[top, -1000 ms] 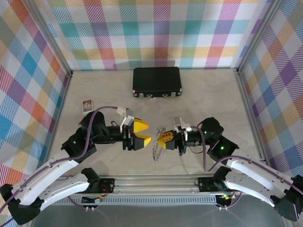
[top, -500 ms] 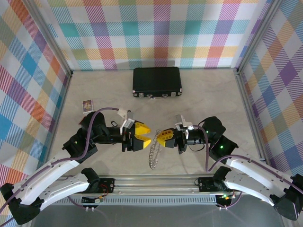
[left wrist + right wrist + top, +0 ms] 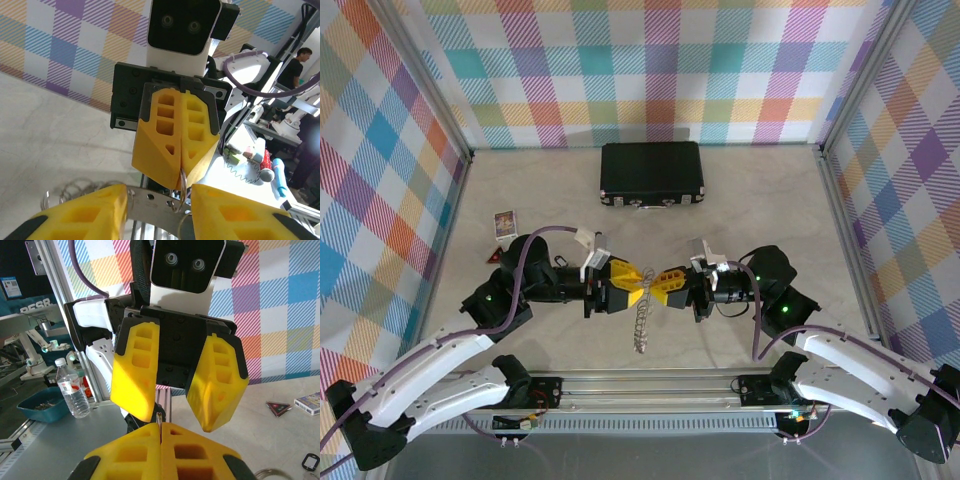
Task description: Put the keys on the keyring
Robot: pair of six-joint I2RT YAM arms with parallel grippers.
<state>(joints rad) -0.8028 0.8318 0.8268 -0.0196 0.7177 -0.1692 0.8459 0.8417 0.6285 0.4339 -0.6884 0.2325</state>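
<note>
Card box (image 3: 504, 222): left of the top view, flat on the table (image 3: 770, 200) near the left wall.
Red triangle (image 3: 492, 257): just below the card box, a small flat piece, apart from it.
Left gripper (image 3: 638, 288): just left of centre in the top view, pointing right, tip to tip with the other claw. Its yellow fingers stand a narrow way apart. In the left wrist view a flat metal key blade lies across the gap between them; whether they press on it I cannot tell.
Keys (image 3: 640, 325): centre of the top view, a silvery chain hanging down-frame from where the two claws meet, its end toward the rail at the bottom edge. In the left wrist view more keys show as loose loops at the lower left.
Black case (image 3: 652, 173): upper centre of the top view, lid closed, lying flat, well apart from both arms.
Keyring (image 3: 183, 182): lower centre of the left wrist view, a thin loop sticking out of the closed fingertips opposite and reaching down to the key blade.
Right gripper (image 3: 660, 287): just right of centre in the top view, pointing left. Its fingers are pressed together and pinch the keyring at their tips.
</note>
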